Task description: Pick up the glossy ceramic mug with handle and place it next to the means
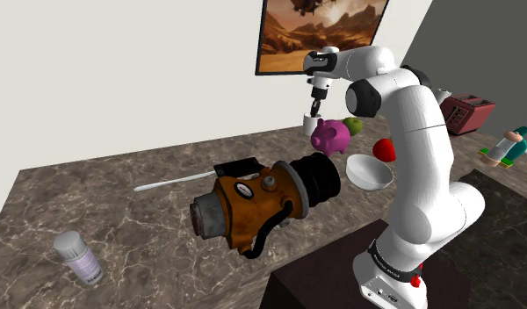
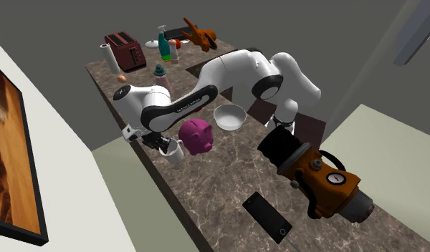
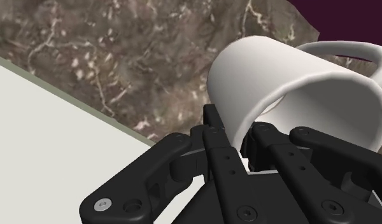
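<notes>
My tool pinches the wall of the white mug; the grasp seems made, so next I carry it to its target.

Mug in the black gripper: plain white. Piggy bank beside it: magenta. Counter underneath: brown marble, pale veins.

A rust-orange machine with a gauge lies on the marble counter, a white bowl near its black end. A black phone lies just beside it. A bottle sits well apart. A red toaster stands far back.
</notes>
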Controlling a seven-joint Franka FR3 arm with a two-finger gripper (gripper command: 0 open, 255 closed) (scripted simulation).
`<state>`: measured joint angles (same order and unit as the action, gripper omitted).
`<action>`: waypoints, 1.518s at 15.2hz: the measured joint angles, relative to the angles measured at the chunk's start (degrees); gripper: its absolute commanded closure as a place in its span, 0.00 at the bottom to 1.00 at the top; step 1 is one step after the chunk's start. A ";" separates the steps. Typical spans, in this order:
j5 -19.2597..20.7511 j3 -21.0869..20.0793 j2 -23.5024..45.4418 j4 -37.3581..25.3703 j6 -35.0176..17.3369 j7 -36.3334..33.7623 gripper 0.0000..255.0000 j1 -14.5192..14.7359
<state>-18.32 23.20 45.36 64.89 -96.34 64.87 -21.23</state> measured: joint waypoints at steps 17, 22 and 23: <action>0.47 0.19 -0.43 -11.12 11.04 -1.35 1.00 -2.02; 1.32 0.54 -4.98 -5.16 9.64 -2.97 1.00 1.37; 1.63 0.63 -6.60 -2.33 8.39 -3.58 1.00 2.75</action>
<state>-16.69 23.82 38.76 62.56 -87.95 61.29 -18.47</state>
